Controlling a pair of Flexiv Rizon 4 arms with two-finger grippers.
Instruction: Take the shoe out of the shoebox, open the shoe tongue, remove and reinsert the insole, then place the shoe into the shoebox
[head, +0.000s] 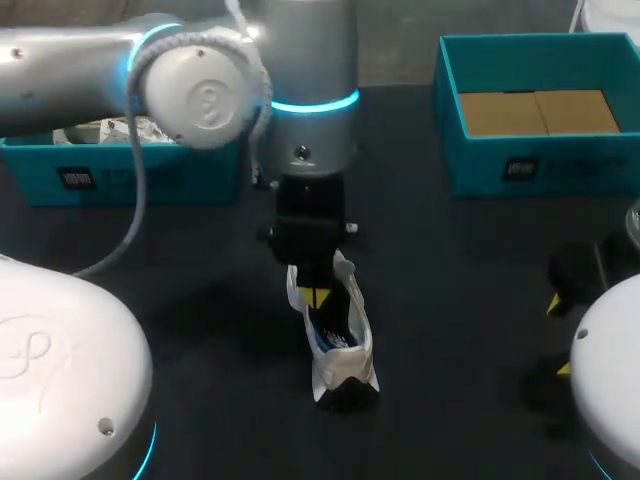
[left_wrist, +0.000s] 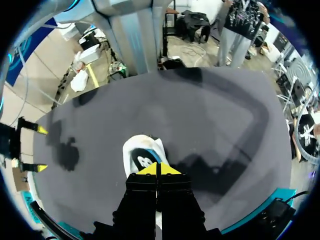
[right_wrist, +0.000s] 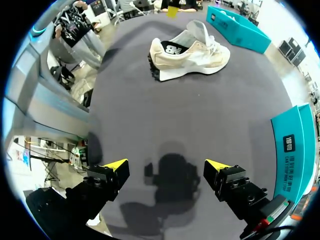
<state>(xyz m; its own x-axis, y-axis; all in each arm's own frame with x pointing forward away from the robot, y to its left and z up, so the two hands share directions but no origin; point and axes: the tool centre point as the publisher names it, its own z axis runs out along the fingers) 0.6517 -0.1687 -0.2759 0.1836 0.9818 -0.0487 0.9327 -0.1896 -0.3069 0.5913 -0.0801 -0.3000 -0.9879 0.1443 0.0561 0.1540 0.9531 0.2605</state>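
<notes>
Lying central on the counter (head: 450, 280), shoebox (head: 480, 160) at 1 o'clock, the shoe (head: 340, 350), probably light and pliant, seems best gripped at its heel collar; left pincer (head: 318, 297) pressed together over its opening, right pincer (right_wrist: 166, 165) spread.

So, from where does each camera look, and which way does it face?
Head view: above and behind, looking down on the table; shows left gripper at the shoe, right gripper aside.
Left wrist view: looks down past its shut gripper onto the shoe.
Right wrist view: looks past the open right gripper across the table.
All share the shoe.
</notes>
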